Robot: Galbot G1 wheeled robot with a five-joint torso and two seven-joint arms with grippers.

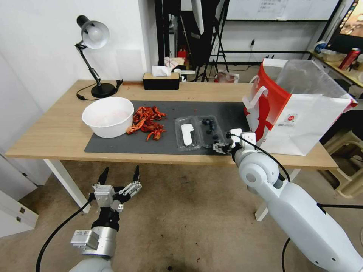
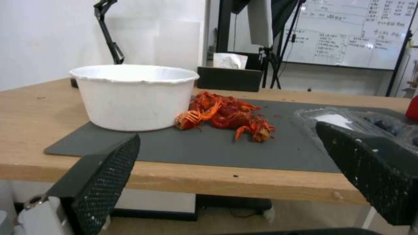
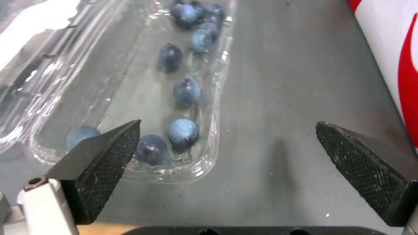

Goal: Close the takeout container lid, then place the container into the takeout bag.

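Container open on mat; right gripper at its near corner.
Jaws spread; container by one finger, bag beyond the other; lid flat; left gripper spread, parked low.

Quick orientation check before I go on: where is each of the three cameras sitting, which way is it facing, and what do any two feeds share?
Head: high, looking forward and down at the table; right gripper by the open takeout container, left gripper low, takeout bag right.
Left wrist: below the table edge, facing the white bowl and crayfish; open fingers.
Right wrist: down over the blueberries; open fingers.
Shared: all catch the container.
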